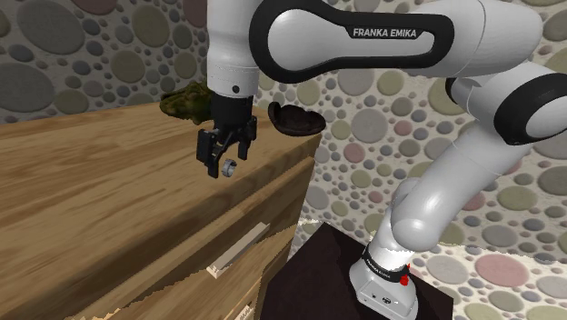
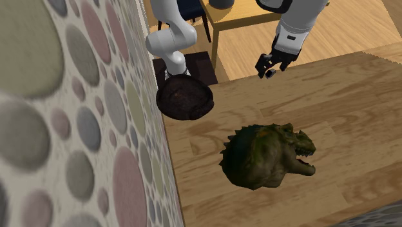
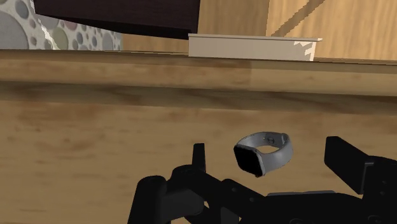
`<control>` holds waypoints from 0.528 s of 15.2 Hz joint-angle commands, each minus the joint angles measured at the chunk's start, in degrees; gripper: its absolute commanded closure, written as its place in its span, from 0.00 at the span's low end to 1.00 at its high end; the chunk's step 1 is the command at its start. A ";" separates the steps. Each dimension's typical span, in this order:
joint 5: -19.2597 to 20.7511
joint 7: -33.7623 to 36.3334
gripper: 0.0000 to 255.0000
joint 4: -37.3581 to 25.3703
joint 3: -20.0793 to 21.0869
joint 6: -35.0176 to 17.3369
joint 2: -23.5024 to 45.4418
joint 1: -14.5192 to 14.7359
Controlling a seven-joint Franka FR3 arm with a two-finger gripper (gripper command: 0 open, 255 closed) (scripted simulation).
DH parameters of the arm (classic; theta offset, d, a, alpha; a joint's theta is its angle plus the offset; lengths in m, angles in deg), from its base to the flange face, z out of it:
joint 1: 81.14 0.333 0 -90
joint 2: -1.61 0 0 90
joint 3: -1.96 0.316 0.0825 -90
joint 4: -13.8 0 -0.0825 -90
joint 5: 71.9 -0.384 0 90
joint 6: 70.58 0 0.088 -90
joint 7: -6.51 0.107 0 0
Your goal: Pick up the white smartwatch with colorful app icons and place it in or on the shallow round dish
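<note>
The nearest hazard is the table (image 1: 91, 200) edge over the drawer handle (image 3: 251, 46): the grey smartwatch (image 3: 263, 153), its face dark and its strap curled into a loop, sits close to that edge. A finger that closes unevenly and nudges it could, I judge, send it over the side. The next risk is in the grip itself. The strap is a thin rounded loop, so a squeeze across it rather than across the case would likely let the watch twist or slip out during the carry. Farther along the same edge, at the table's far corner, is the dark shallow round dish (image 1: 298, 118). In the second exterior view part of its rim seems to reach past the corner, so a heavy or off-centre release might rock it. Farther left in the shoulder view is a green dinosaur head (image 1: 186, 102), well apart from the path and no likely obstacle. The gripper (image 1: 228, 160) is spread wide, and the watch lies between its fingers (image 3: 347, 162) with a gap on either side in the wrist view, so nothing is clasped. I cannot tell whether the watch rests on the wood or hangs just clear of it.
</note>
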 commanded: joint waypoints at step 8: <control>-0.02 -0.03 1.00 0.14 -0.02 -0.11 -0.05 0.00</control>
